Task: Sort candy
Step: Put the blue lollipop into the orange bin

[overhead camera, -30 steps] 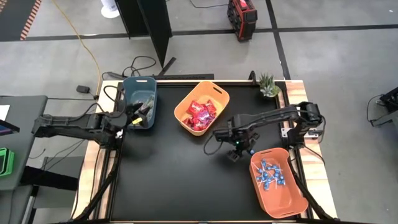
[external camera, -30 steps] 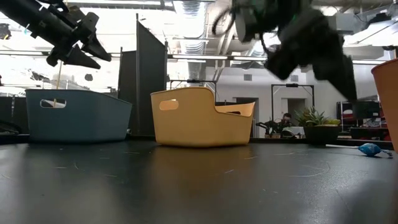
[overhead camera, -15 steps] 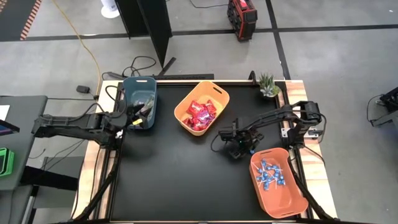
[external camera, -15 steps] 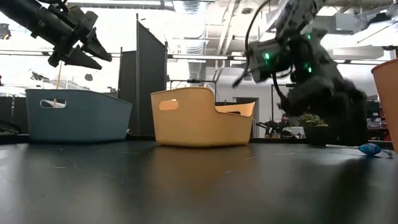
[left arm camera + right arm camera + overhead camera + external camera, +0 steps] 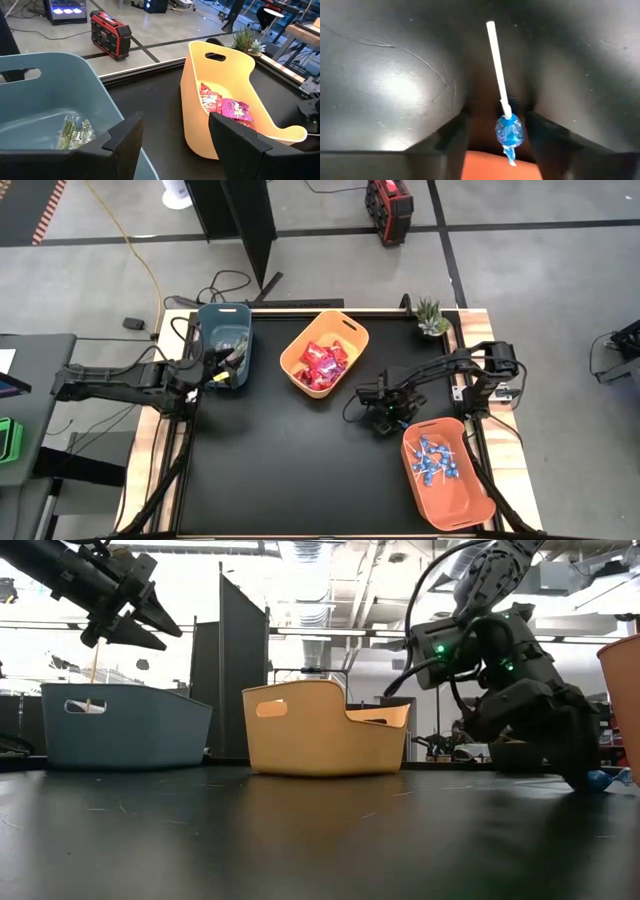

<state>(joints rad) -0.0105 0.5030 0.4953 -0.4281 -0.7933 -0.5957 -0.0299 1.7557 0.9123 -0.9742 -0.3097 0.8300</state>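
One blue-wrapped lollipop (image 5: 508,131) lies flat on the black table beside the orange bin (image 5: 445,472), its white stick (image 5: 496,65) pointing away. My right gripper (image 5: 496,120) is open and low over it, a finger on each side of its head, with a gap on both sides; in the low view the gripper (image 5: 578,776) reaches the tabletop at the lollipop (image 5: 600,778). My left gripper (image 5: 215,368) stands open and holds nothing above the blue bin's (image 5: 225,343) near right rim. Clear-green packets (image 5: 74,131) lie in that bin.
A yellow bin (image 5: 323,355) holding red packets (image 5: 222,106) stands at the table's far middle. The orange bin holds several blue lollipops (image 5: 432,460). A small potted plant (image 5: 432,317) sits at the far right corner. The table's middle and near left are bare black surface (image 5: 280,470).
My right gripper has come down from above the table to the tabletop, moving toward the orange bin until its fingers stand around the lollipop. The lollipop has stayed where it was.
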